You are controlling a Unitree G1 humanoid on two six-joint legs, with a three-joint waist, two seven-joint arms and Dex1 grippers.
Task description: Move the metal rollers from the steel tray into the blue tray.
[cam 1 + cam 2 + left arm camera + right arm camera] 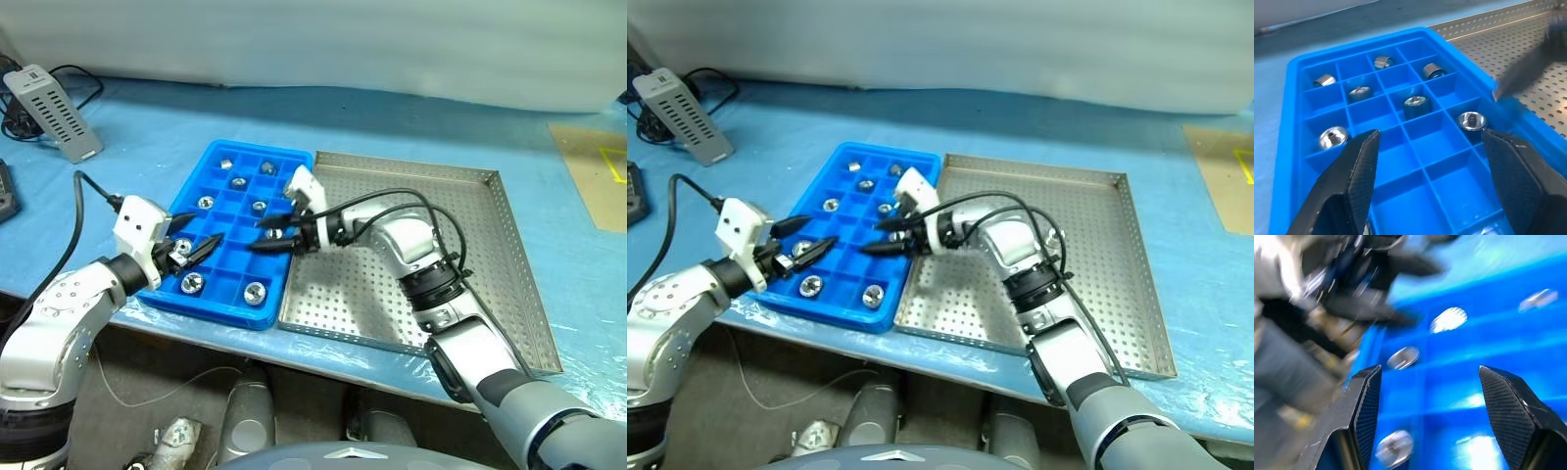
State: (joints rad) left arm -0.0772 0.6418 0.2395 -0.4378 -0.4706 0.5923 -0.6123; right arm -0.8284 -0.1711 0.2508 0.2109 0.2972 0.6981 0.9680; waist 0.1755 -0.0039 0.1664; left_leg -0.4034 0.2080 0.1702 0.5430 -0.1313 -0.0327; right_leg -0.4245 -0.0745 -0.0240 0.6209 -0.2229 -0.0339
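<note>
The blue tray (211, 311) lies left of the steel tray (470, 255), their rims side by side. Several metal rollers (255, 291) sit in separate compartments of the blue tray, and more rollers (1416, 102) show in the left wrist view. What I can see of the steel tray's perforated floor is bare but for a metal roller beside my right arm. My left gripper (209, 227) hovers open over the tray's near left part, holding nothing. My right gripper (255, 237) reaches across from the steel tray, pointing left over the blue tray's right side, open and empty (1430, 369).
A grey power adapter (54, 113) with black cables lies at the back left on the blue table cover. A tan board (598, 166) sits at the far right. The table's front edge runs just below both trays.
</note>
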